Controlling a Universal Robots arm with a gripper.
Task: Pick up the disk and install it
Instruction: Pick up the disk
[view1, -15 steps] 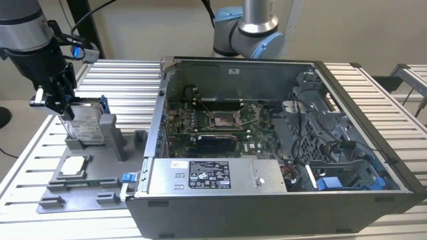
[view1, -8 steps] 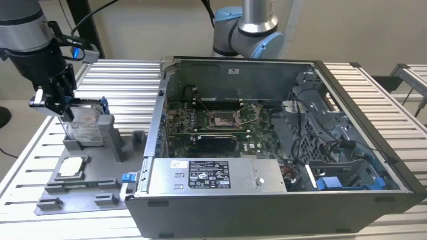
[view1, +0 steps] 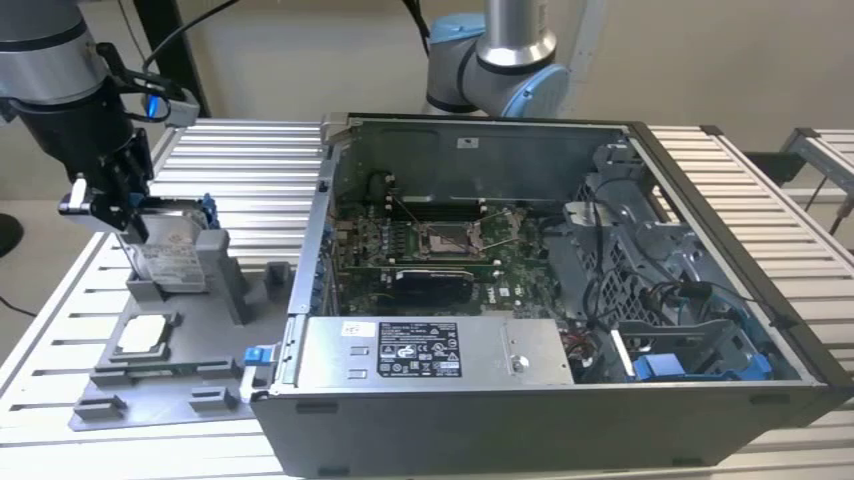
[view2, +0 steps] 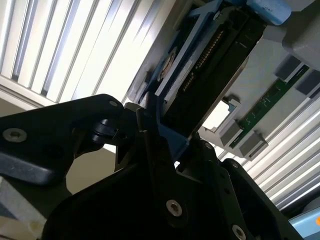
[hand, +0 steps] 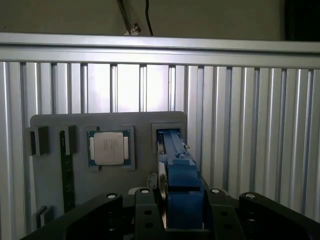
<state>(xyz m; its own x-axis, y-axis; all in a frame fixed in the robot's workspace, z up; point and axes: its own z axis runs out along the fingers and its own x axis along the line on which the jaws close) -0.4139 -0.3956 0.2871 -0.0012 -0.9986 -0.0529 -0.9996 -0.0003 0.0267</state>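
Observation:
The disk (view1: 174, 258), silver-grey with a white label and a blue bracket, stands on edge in the slot of a grey stand at the exterior view's left. My gripper (view1: 131, 222) comes down on its upper end. In the first wrist view my gripper (hand: 181, 194) has a black finger pressed to each side of the disk's blue bracket (hand: 182, 172). The second wrist view shows the disk (view2: 212, 60) edge-on, running away from my gripper (view2: 167, 136), which is shut on it.
The grey fixture plate (view1: 160, 385) also carries a square silver chip (view1: 144, 335) and a green memory stick (hand: 65, 170). An open computer case (view1: 747, 290) stands to the exterior view's right, with a silver box (view1: 427, 350) at its front and blue bay parts (view1: 694, 365). The table (view1: 254, 170) is slatted aluminium.

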